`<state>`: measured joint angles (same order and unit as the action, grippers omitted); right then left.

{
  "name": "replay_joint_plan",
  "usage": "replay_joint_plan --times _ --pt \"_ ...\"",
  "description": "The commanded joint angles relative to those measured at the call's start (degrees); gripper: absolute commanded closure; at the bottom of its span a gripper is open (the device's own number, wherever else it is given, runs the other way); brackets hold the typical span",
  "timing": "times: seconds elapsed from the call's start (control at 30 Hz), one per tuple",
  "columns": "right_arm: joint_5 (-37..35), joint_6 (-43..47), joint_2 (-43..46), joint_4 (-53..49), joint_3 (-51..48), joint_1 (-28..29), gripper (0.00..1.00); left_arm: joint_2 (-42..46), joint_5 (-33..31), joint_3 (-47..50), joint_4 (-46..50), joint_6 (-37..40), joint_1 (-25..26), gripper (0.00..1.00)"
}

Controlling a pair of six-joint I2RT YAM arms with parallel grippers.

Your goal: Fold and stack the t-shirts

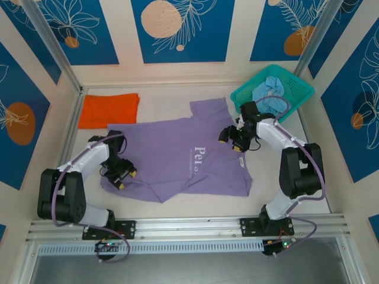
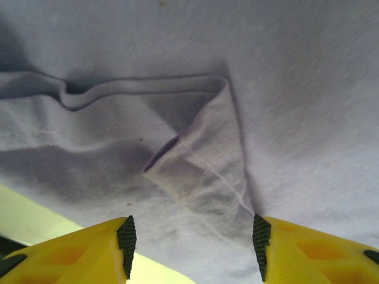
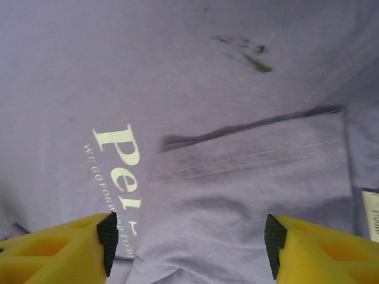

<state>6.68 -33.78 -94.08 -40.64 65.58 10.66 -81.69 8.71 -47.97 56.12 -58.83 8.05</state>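
Pale table (image 1: 166,99), lavender t-shirt (image 1: 172,154) spread — orange t-shirt (image 1: 109,110) folded

Bending the left arm (image 1: 87,157) at the elbow, reaching in from its base at the near edge, pointing the left tool (image 1: 127,179) down and toward the middle. Spreading its yellow fingers (image 2: 77,251) apart, dark pads (image 2: 126,242) facing each other across an open gap, gripping nothing. Folding the right arm (image 1: 273,133) up over its own base, stretching the forearm leftward, tipping the right tool (image 1: 232,144) downward. Parting those fingers wide as well, with nothing between them.
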Motion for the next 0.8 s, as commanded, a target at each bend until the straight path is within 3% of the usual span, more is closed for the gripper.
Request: replay_joint_plan --times 0.0,0.17,0.47,0.77 --pt "-2.67 -1.47 -1.06 -2.03 -1.18 -1.19 0.35 -1.25 -1.56 -0.32 -1.9 -1.12 0.25 0.44" --pt "-4.77 -2.45 -5.99 -4.74 1.12 -2.24 0.4 -3.67 -2.03 -0.9 -3.72 -0.42 0.21 0.45" --pt "-10.9 -1.59 -12.75 -4.98 6.91 -2.27 0.45 -4.97 -3.6 -1.34 -4.46 0.95 0.19 0.57" --pt "-11.47 -1.47 -16.23 -5.23 9.18 -2.23 0.55 -6.0 -5.46 -1.87 -4.16 2.35 -0.1 0.51"
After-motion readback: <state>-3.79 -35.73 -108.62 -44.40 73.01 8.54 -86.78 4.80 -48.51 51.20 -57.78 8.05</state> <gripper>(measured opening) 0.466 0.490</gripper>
